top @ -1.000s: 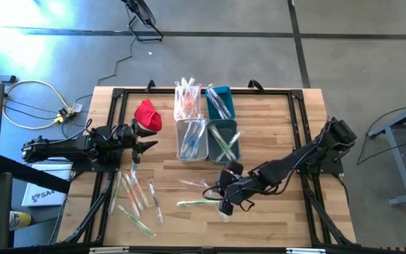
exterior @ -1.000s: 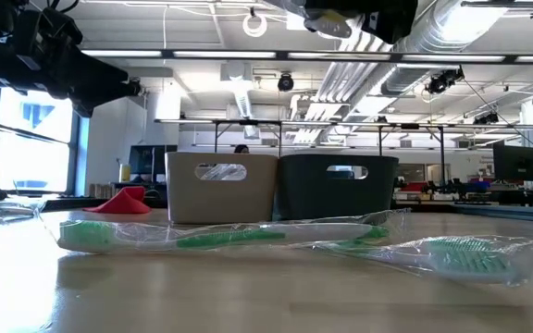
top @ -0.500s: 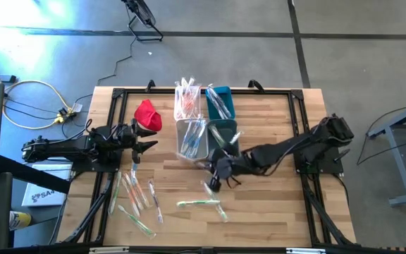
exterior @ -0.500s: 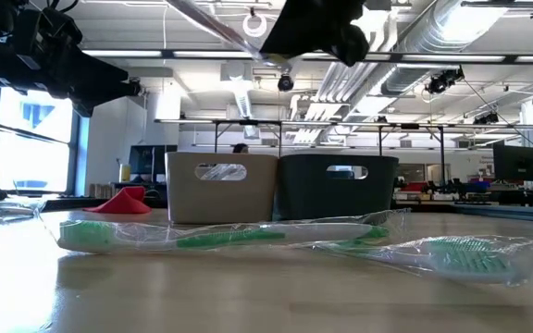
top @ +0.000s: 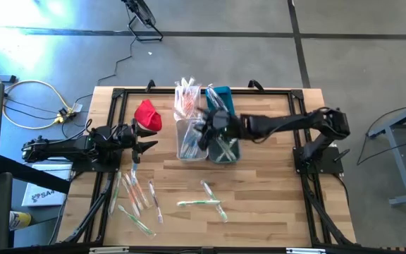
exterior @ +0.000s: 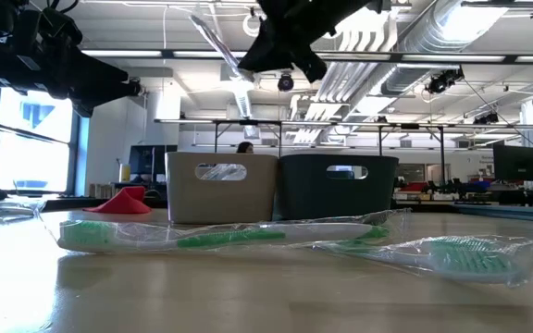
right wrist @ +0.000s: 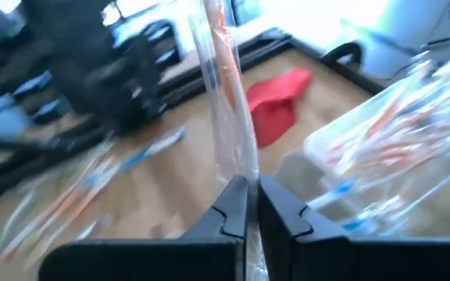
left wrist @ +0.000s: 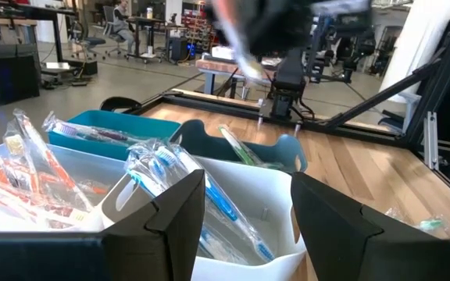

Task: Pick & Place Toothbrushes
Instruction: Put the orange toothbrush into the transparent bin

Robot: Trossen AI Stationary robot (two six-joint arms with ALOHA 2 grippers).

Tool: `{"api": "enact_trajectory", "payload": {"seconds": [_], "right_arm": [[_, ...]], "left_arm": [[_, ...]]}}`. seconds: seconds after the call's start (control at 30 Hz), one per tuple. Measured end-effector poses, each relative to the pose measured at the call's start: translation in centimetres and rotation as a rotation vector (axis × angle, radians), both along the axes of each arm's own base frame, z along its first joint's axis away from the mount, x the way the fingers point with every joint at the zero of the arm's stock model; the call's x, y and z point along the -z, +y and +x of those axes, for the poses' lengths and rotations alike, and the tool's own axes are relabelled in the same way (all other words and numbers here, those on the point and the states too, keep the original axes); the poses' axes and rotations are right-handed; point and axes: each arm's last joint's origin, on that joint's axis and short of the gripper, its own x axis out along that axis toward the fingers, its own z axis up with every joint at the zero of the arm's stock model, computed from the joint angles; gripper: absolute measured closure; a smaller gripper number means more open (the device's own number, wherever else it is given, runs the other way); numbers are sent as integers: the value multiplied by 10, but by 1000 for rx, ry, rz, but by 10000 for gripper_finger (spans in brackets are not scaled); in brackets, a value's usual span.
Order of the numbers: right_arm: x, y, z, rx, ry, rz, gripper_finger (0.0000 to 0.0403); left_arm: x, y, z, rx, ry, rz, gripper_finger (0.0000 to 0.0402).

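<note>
**Orange toothbrush carried to the bins, drop still to come**

The right gripper (right wrist: 246, 204) is pinched tight on a wrapped orange toothbrush (right wrist: 223, 94), which stands up out of its fingers. In the high view it hangs above the cluster of bins (top: 224, 151), over the seam between the white ones and the teal ones. The step in hand looks like the carry. The next move would call for lining up over the white bin (top: 187, 102) that already holds orange brushes, then letting go. The right arm reaches long from its base at the table's right edge, nearly straight across. The left gripper (top: 146, 146) waits with its jaws spread and empty, just beside the red cloth (top: 147, 114). Loose toothbrushes (top: 138, 195) still lie on the table (top: 273, 204) in front.
</note>
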Motion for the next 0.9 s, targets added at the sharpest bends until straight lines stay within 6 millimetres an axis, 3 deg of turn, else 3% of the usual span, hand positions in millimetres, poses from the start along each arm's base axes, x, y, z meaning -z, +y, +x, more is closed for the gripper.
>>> {"api": "enact_trajectory", "payload": {"seconds": [0.17, 0.33, 0.57, 0.8, 0.9], "right_arm": [[-1, -34, -3, 68, -19, 11, 397], [-4, -52, -5, 92, -50, 17, 397], [-14, -60, -5, 112, -62, 7, 397], [-36, -58, 11, 98, -82, -73, 397], [-36, -63, 18, 126, -53, -78, 397]], "left_arm": [[0, 0, 0, 0, 0, 0, 213], [0, 0, 0, 0, 0, 0, 213], [0, 0, 0, 0, 0, 0, 213], [0, 0, 0, 0, 1, 0, 213], [0, 0, 0, 0, 2, 0, 213]]}}
